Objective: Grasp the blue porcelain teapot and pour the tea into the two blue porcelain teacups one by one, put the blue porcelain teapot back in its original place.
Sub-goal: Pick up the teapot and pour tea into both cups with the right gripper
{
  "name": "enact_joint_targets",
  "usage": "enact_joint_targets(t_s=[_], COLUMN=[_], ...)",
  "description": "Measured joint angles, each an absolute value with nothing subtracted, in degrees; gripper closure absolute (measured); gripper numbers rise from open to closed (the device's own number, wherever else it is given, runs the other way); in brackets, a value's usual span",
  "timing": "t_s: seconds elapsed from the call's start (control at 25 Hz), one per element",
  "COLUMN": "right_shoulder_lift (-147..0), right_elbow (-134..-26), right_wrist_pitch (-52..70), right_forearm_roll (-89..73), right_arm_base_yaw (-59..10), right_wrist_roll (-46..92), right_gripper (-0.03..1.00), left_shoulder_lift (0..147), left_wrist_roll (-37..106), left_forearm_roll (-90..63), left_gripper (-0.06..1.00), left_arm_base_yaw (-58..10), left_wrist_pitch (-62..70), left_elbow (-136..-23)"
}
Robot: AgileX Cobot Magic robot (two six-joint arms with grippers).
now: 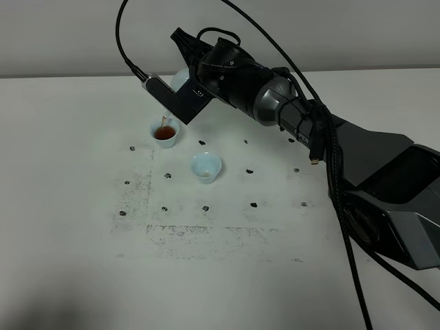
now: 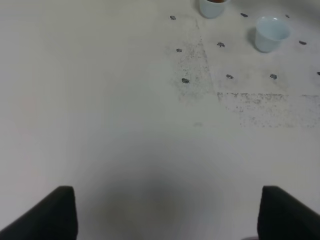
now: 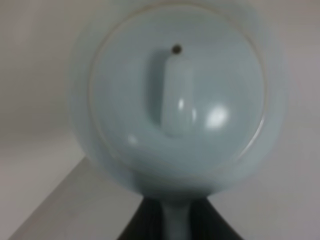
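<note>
Right gripper (image 3: 172, 220): I have it clamped tight on the teapot's handle; in the right wrist view the dark jaws sit either side of the pale blue handle stem, with the lid and its knob filling the picture.
Teapot (image 1: 180, 79): held up off the table at the far side, mostly hidden behind my wrist in the high view; I keep it tipped toward the far cup so the spout hangs above that rim.
Far cup (image 1: 165, 133): it stands under the spout and already shows dark reddish tea inside; a thin brown thread meets the surface, so I judge the pour into this one is under way.
Near cup (image 1: 205, 167): it stands just beside the first, toward me and to the right, upright; its inside looks pale, so I take it as unfilled and next in line.
Why the spacing: the cups stand apart but close, so I should need only a short sideways move of the pot between pours.
Left gripper (image 2: 165, 212): parked over bare table (image 2: 100, 125), well away from the cups; its two dark fingertips stand wide apart with nothing between them; I keep it clear so it cannot knock a cup.
Risk: only the spout's tip shows, so I judge the aim by it and the stream alone.
</note>
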State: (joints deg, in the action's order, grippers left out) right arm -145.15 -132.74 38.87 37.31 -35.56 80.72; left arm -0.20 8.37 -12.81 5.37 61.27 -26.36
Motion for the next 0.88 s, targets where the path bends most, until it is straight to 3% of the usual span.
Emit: enact_joint_targets(t_s=[0.88], right_shoulder_lift=[-145.15], right_elbow=[-132.74], right_wrist_pitch=[46.64], right_forearm_roll=[29.54], right_arm_base_yaw=[-35.56], right_wrist_roll=[71.2], right_gripper=[0.92], left_shoulder_lift=[-0.2], left_wrist_roll=[8.37], left_forearm_roll=[-12.81], left_gripper=[0.24], left_arm_base_yaw=[5.37], left_wrist_pitch=[61.27], left_elbow=[-26.36])
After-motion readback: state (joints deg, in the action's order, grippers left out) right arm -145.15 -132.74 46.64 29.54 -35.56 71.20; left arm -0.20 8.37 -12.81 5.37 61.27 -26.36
